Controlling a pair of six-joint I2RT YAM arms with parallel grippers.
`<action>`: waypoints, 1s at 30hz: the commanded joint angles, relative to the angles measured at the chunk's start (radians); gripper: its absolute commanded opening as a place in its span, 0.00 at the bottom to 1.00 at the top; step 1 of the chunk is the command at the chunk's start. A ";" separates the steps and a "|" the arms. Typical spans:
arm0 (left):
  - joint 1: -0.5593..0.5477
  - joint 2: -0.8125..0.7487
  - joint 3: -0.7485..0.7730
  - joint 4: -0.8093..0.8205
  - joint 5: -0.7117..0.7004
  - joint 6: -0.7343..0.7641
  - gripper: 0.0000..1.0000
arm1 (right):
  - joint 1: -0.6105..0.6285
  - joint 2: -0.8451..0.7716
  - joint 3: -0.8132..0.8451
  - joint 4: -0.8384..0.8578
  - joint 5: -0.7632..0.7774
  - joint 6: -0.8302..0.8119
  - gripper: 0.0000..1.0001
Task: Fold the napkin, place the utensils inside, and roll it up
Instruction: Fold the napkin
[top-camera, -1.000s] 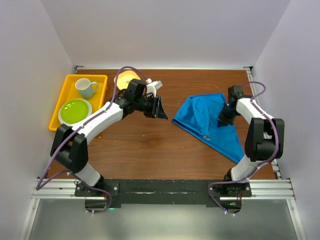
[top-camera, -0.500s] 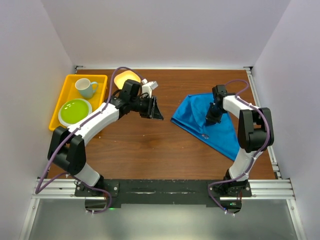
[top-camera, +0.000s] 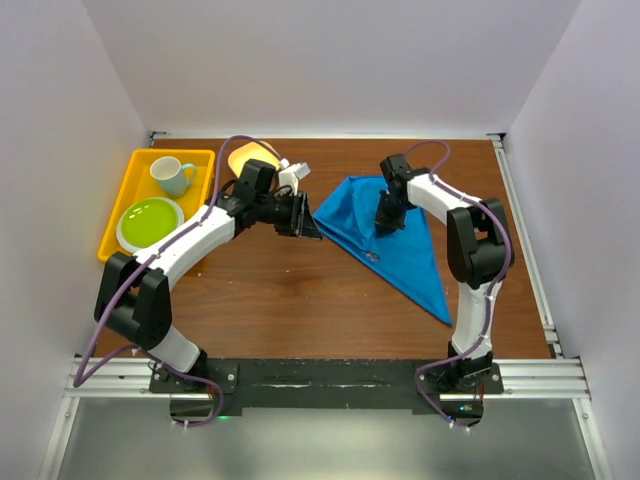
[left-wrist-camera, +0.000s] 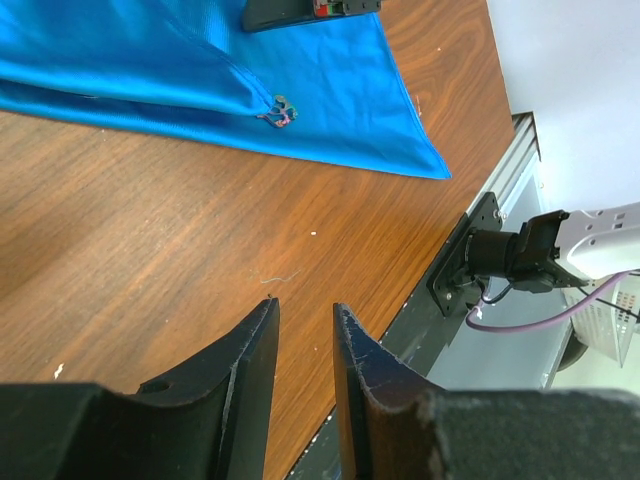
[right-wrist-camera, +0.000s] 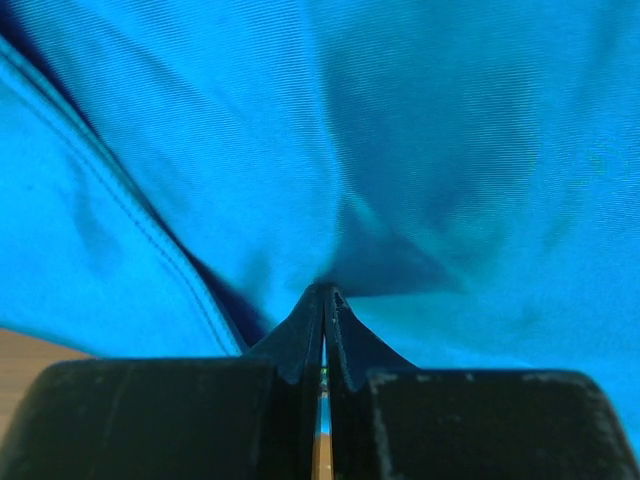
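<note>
The royal-blue napkin (top-camera: 400, 245) lies crumpled in a long triangle right of the table's middle; it also shows in the left wrist view (left-wrist-camera: 200, 60). My right gripper (top-camera: 386, 214) is shut on a pinch of the napkin's cloth near its far end, and blue cloth fills the right wrist view (right-wrist-camera: 324, 290). My left gripper (top-camera: 305, 220) hovers just left of the napkin's left corner, jaws narrowly open and empty (left-wrist-camera: 305, 312). A tiny purple-pink bit (left-wrist-camera: 277, 110) shows at a fold edge; I cannot tell whether it is the utensil.
A yellow tray (top-camera: 128, 200) at the far left holds a green plate (top-camera: 150, 222) and a pale mug (top-camera: 172, 175). A yellow-orange dish (top-camera: 250, 155) sits behind the left arm. The black base rail (top-camera: 320, 380) runs along the near edge.
My right gripper has dragged the napkin leftward across the table, toward my left gripper. The left gripper has shifted slightly left.
</note>
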 joint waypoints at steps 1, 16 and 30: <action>0.010 -0.032 0.004 0.028 0.014 0.012 0.33 | -0.019 -0.087 0.090 -0.205 0.085 0.046 0.16; 0.019 -0.101 -0.047 0.089 0.034 -0.003 0.33 | -0.422 -0.836 -0.717 -0.360 0.036 0.289 0.42; 0.048 -0.119 -0.091 0.103 0.082 -0.009 0.33 | -0.490 -0.910 -0.869 -0.307 0.065 0.408 0.46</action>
